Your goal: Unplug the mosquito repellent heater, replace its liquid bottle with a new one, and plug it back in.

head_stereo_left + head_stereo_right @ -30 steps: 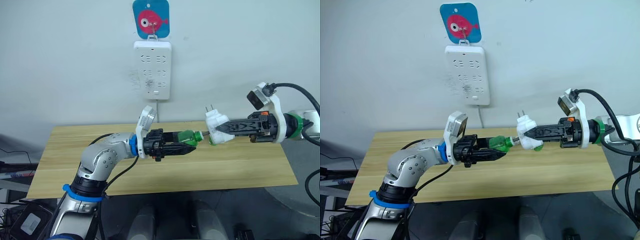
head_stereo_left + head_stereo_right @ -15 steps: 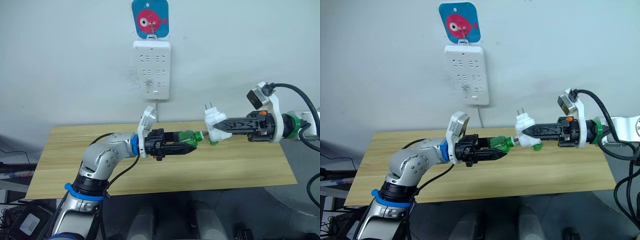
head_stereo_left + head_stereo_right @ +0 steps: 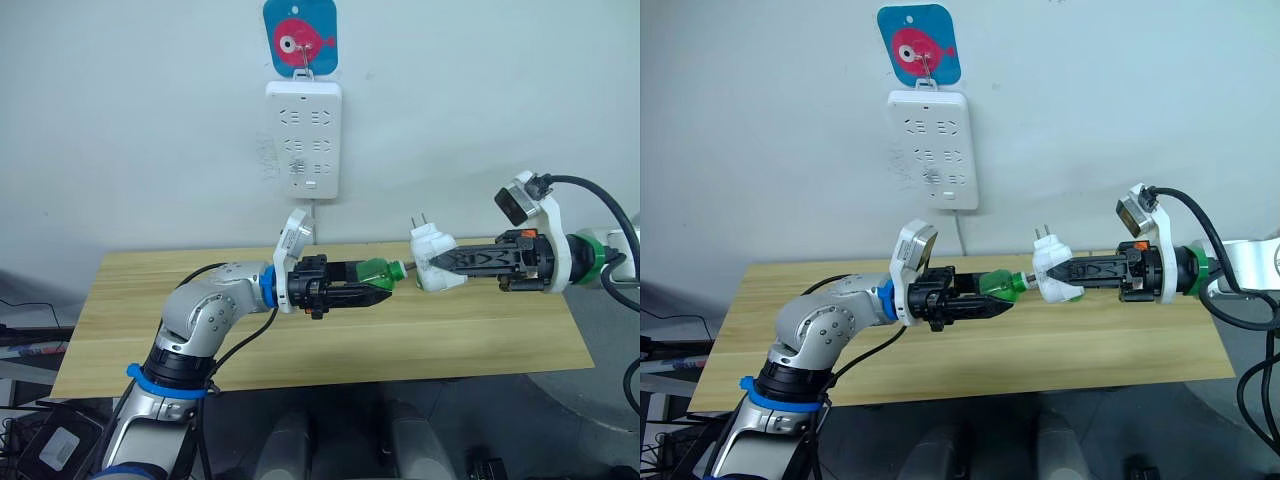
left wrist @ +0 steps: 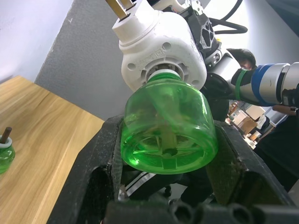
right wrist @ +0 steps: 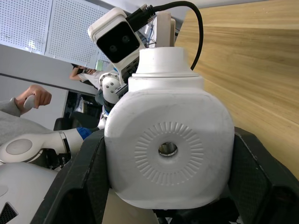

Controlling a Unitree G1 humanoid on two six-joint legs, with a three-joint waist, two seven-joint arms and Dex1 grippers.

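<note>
The mosquito repellent heater (image 3: 432,257) sits a little right of centre in the left eye view, held in mid-air above the wooden table (image 3: 480,335), its two metal prongs pointing up toward the wall. The right gripper (image 3: 440,263) comes in from the right edge and pinches the white body between its two black fingers. A green liquid bottle (image 3: 376,272) meets the heater from the left, its neck just short of the heater's socket; the left gripper (image 3: 380,288), reaching from the lower left, is clamped on the bottle's base.

The left wrist view adds what the head views cannot: the bottle's ribbed green bottom facing the camera, squeezed between both fingers, and its wick entering the ring on the heater's underside, though the neck is still a short way off. Near that picture's left edge a second green bottle (image 4: 4,150) with a white collar and dark wick stands on the table.

The right wrist view shows the heater's round face with its ring of fine ribs and small centre hole, gripped on both sides, and at the left edge a person's hand (image 5: 35,95).

High in the head views, a white power strip (image 3: 304,139) hangs on the wall below a blue card with a pink fish (image 3: 301,37).
</note>
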